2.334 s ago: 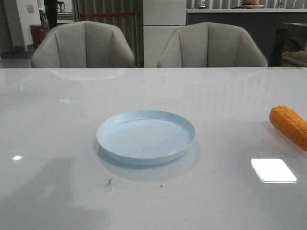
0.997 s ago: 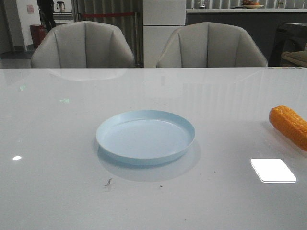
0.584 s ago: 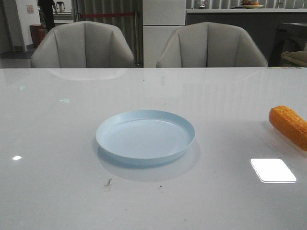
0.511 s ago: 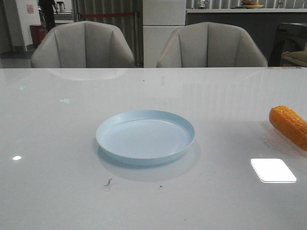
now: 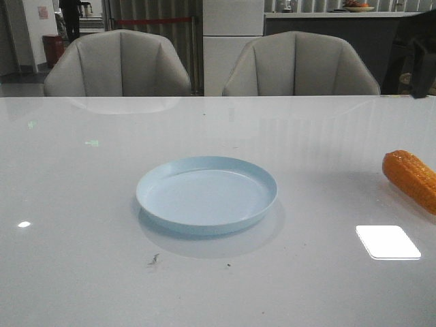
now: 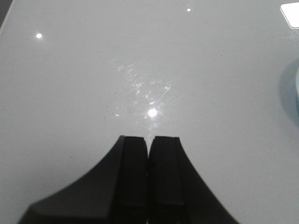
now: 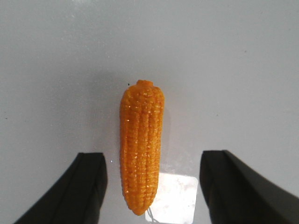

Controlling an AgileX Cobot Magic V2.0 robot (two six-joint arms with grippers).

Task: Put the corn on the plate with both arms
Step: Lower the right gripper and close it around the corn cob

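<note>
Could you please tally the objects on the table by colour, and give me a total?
Orange: 1, the corn
Pale blue: 1, the plate
Total: 2

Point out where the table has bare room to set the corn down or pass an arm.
The plate is empty. Bare table lies to its left, between it and the corn at the right edge, and behind it toward the chairs. Nothing is crowded; the open right gripper straddles the corn.

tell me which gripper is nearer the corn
Right. The right gripper hangs open above the corn, fingers on both sides. The left gripper is shut over bare table, no corn in its view.
</note>
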